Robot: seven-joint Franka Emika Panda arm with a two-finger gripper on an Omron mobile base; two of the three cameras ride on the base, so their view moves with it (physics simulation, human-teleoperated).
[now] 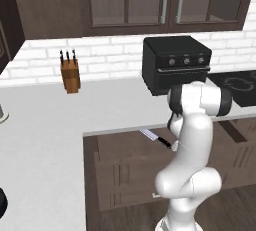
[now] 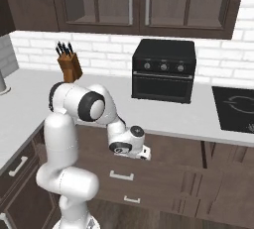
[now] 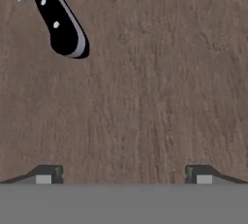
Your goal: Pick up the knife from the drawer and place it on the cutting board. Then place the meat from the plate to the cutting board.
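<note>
The drawer (image 1: 125, 167) stands pulled out under the white counter, its dark brown wooden floor (image 3: 155, 82) bare below my hand. The knife (image 1: 156, 138) lies flat in the drawer near its back, silver blade toward the counter and black handle toward my arm. In the hand view the riveted black handle (image 3: 60, 22) sits at the upper left, well off to the side of my gripper (image 3: 124, 174). The gripper hangs open above the drawer floor, its two dark fingertips (image 3: 48, 173) wide apart with nothing between them. The cutting board, the plate and the meat are out of view.
A wooden knife block (image 1: 70, 75) with black handles stands at the back of the counter (image 1: 45, 135). To its right sits a black toaster oven (image 1: 175, 65), then a dark cooktop (image 1: 240, 87). Dark wall cabinets hang above.
</note>
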